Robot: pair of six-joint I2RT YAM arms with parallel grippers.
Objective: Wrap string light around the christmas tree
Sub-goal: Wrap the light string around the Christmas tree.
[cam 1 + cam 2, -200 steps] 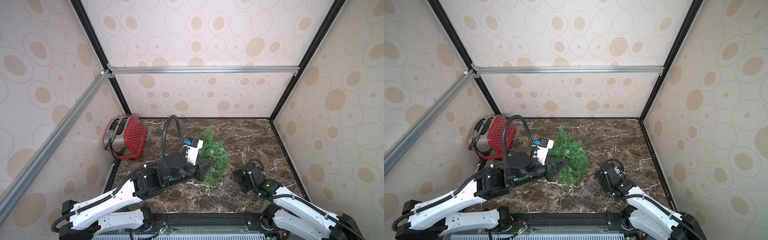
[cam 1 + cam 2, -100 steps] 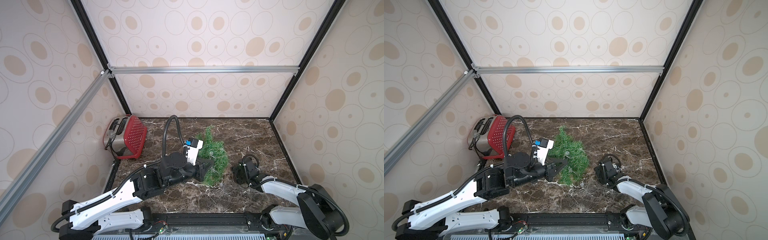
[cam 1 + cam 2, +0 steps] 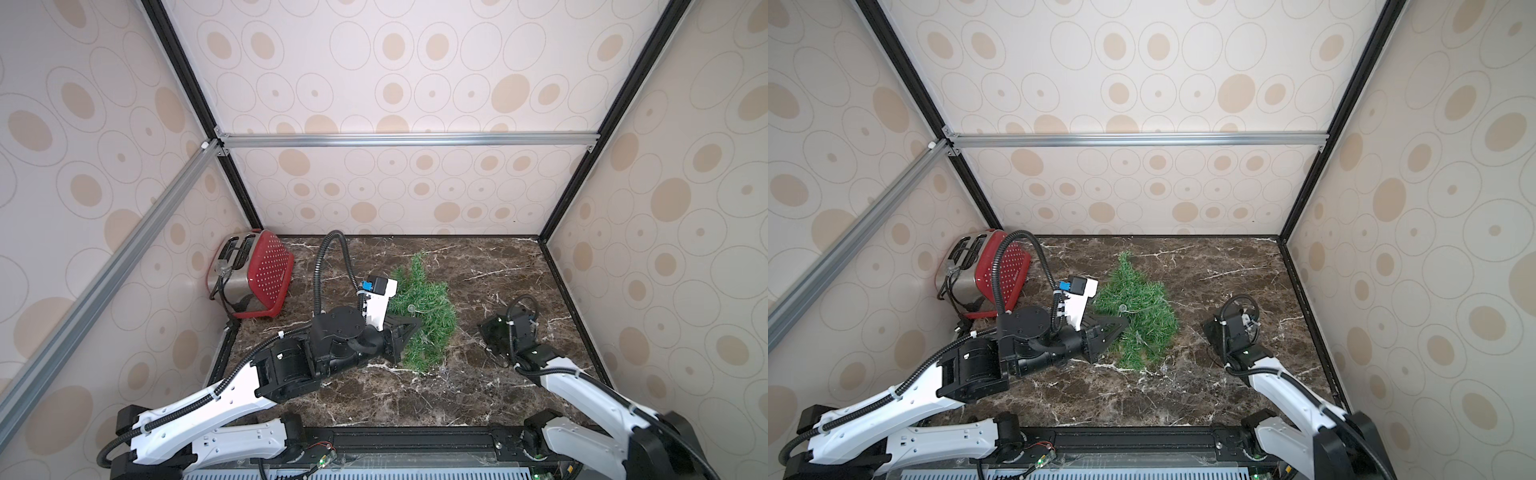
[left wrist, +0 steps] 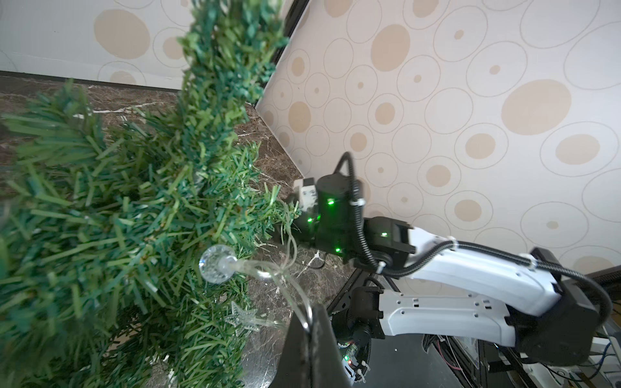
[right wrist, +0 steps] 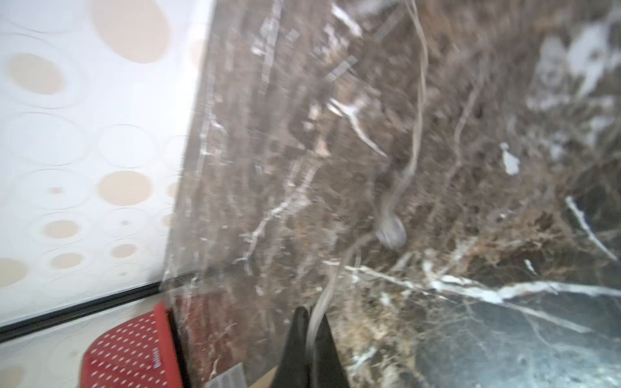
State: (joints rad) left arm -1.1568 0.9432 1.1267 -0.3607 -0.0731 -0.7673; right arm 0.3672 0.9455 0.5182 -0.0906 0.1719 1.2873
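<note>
Left wrist, left fingers (image 4: 299, 356) pinching string light (image 4: 215, 263) beside christmas tree (image 4: 117, 218), right fingers (image 5: 294, 346) pinching it too.

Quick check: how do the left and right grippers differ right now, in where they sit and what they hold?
The left gripper sits at the lower branches of the christmas tree; the right gripper is apart from it, over the bare table. By the left gripper, a globe bulb of the string light rests in the needles; the right gripper's stretch trails loose over the table. Shared: both are shut on the string light's wire.
</note>
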